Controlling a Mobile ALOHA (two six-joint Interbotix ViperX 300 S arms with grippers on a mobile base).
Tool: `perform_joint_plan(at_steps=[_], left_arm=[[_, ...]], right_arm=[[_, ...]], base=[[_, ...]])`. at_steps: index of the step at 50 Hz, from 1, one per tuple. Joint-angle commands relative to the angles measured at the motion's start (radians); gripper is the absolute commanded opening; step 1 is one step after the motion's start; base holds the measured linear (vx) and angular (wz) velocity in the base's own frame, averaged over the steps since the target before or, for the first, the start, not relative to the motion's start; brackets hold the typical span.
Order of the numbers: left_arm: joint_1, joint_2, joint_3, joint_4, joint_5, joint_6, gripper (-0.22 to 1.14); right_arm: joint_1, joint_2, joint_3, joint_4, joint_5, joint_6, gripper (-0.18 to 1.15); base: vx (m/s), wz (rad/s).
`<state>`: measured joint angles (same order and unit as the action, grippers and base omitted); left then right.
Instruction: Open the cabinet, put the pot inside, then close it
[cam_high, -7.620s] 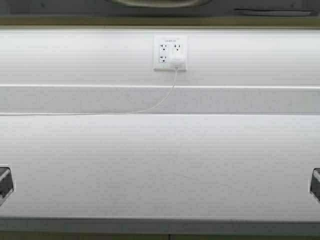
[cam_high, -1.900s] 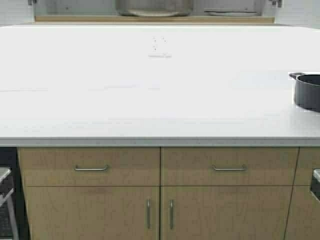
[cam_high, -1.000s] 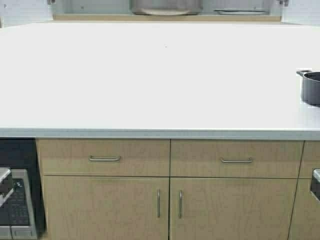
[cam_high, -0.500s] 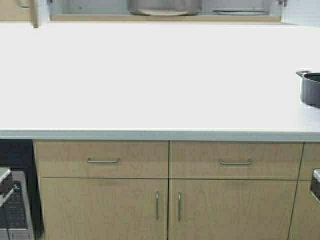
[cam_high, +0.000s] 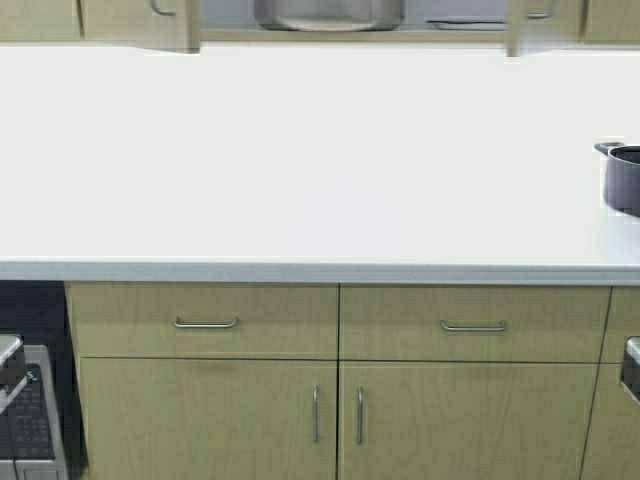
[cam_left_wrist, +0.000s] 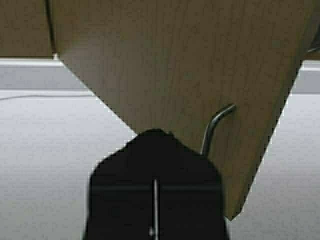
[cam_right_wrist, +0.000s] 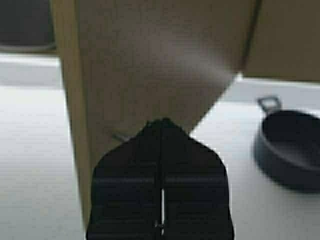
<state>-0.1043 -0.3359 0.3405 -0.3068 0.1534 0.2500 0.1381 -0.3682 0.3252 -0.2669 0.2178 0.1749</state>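
The grey metal pot (cam_high: 328, 12) stands inside the wall cabinet, seen through the gap between its two doors at the top of the high view. The left door (cam_high: 140, 22) and the right door (cam_high: 545, 20) both stand partly open. My left gripper (cam_left_wrist: 155, 134) is shut, its tip against the left door's outer face (cam_left_wrist: 175, 60) beside the silver bar handle (cam_left_wrist: 214, 130). My right gripper (cam_right_wrist: 161, 122) is shut, its tip against the right door's face (cam_right_wrist: 150, 65) close to its handle (cam_right_wrist: 119, 136). Neither gripper shows in the high view.
A darker bluish-grey pot (cam_high: 624, 178) sits on the white counter (cam_high: 300, 180) at the far right; it also shows in the right wrist view (cam_right_wrist: 292, 150). Base units with drawers (cam_high: 205, 322) lie below the counter. A microwave (cam_high: 30, 420) is at the lower left.
The robot has backed away from the counter. In the last half second both cabinet doors have swung inward, narrowing the gap in front of the grey pot.
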Motion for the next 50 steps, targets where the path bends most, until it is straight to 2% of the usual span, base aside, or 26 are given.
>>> perform_joint_plan(at_steps=[1,13,25,32,50], left_arm=[[-0.037,0.018,-0.063,0.011,-0.023,0.0,0.04],[-0.115,0.207,-0.275,0.011,-0.017,-0.005,0.04],[-0.169,0.371,-0.462,0.008,0.006,-0.009,0.04],[-0.169,0.299,-0.38,0.011,0.011,-0.005,0.04],[-0.187,0.002,0.005,0.021,-0.051,-0.003,0.04]], right_arm=[[0.066,-0.06,0.077,0.002,-0.005,0.002,0.07],[0.147,-0.144,0.215,0.009,-0.006,0.012,0.07],[0.172,-0.184,0.262,0.011,-0.008,0.015,0.07],[0.172,-0.213,0.27,0.011,0.0,0.011,0.07],[0.172,-0.189,0.25,0.012,-0.043,0.017,0.07]], base=[[0.03,0.02],[0.04,-0.01],[0.05,-0.02],[0.06,-0.02],[0.05,0.02]])
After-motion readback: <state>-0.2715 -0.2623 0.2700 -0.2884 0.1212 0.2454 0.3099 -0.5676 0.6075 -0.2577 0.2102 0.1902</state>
